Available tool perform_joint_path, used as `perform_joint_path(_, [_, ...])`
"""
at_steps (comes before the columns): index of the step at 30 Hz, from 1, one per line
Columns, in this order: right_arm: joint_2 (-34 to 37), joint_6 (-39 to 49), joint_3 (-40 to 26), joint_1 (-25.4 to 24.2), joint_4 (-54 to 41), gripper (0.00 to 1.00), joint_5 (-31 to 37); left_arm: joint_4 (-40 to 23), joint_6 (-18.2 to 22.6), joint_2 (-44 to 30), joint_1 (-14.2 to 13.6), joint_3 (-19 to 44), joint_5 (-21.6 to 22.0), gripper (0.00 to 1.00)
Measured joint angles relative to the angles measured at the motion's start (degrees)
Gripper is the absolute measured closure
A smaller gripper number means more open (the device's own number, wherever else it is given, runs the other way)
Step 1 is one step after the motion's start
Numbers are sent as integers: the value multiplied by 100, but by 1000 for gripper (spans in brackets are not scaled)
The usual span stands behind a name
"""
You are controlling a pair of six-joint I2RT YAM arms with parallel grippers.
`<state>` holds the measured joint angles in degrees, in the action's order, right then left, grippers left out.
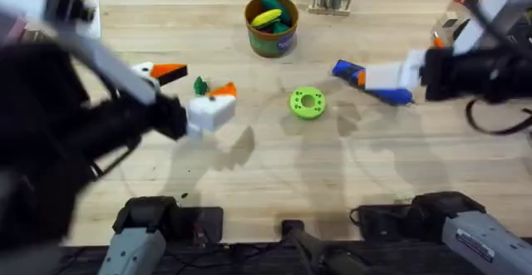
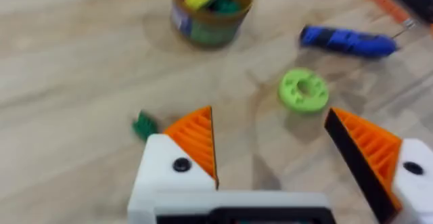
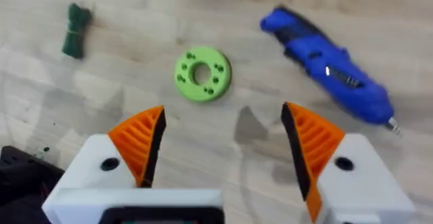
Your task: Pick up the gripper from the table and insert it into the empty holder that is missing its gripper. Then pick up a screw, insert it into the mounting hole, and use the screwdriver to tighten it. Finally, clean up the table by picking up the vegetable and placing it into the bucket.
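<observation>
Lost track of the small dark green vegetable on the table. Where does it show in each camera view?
Overhead: the vegetable lies left of centre, beside the left gripper.
Left wrist: vegetable on the wood, just beside the orange pad.
Right wrist: vegetable lies far from the fingers.
Shared landmark: the green disc.
</observation>
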<state>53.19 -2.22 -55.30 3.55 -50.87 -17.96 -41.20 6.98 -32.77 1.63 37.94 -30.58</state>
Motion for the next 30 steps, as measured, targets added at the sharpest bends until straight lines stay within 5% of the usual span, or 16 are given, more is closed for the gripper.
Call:
perform_joint_path(6, [-97, -170, 515, -241, 17, 11, -8, -1204, 44, -1973, 2, 1511, 604, 15])
perform_joint_path(10, [-63, -210, 517, -312, 120, 10, -2, -1503, 55, -2730, 0, 2000, 930, 15])
perform_joint_path(17, [-9, -212, 520, -315, 114, 10, -2, -1642, -410, -3866, 166, 2130, 2133, 14])
perform_joint_path(22, [-9, -212, 520, -315, 114, 10, -2, -1468, -682, -4940, 271, 2132, 2418, 15])
perform_joint_path(30, [-9, -212, 520, -315, 114, 10, 2, -834, -812, -6392, -162, 2161, 2697, 14])
